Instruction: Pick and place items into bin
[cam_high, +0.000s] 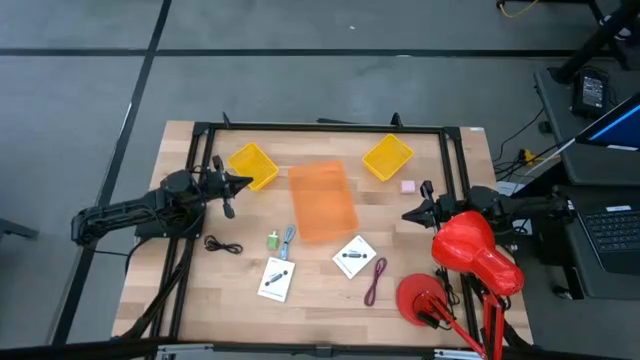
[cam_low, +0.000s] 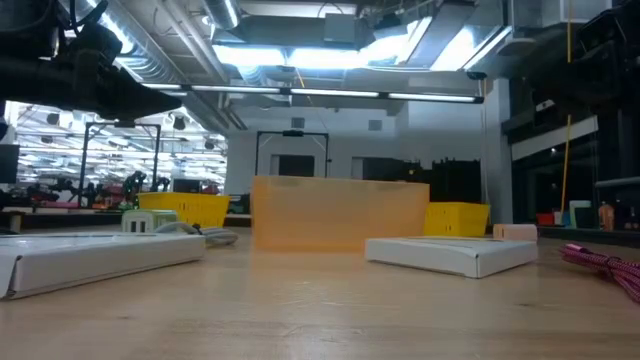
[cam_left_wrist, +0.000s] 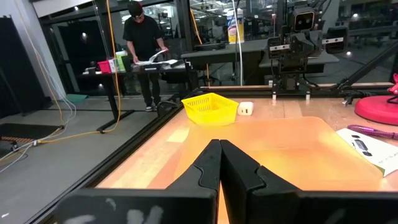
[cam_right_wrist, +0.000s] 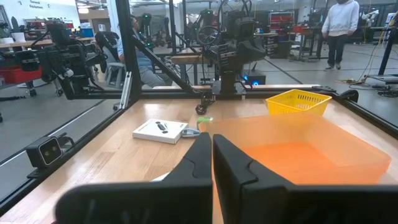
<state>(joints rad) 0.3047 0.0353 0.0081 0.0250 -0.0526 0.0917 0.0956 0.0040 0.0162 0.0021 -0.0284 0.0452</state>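
Observation:
An orange translucent bin (cam_high: 322, 201) stands mid-table. Near it lie two flat white boxes, a green cube (cam_high: 273, 241), a bundled blue-grey cable (cam_high: 288, 241), a black cord (cam_high: 222, 246), a dark-red cord (cam_high: 376, 281) and a pink block (cam_high: 408, 186). My left gripper (cam_high: 243, 181) hovers shut and empty left of the bin; its fingers show in the left wrist view (cam_left_wrist: 220, 163). My right gripper (cam_high: 408, 213) hovers shut and empty right of the bin; its fingers show in the right wrist view (cam_right_wrist: 212, 157).
Two yellow baskets (cam_high: 252, 164) (cam_high: 387, 157) stand at the far side of the table. A red stand (cam_high: 425, 300) and a red object (cam_high: 474, 250) sit at the near right. A black frame (cam_high: 320, 128) borders the table. People stand in the room beyond.

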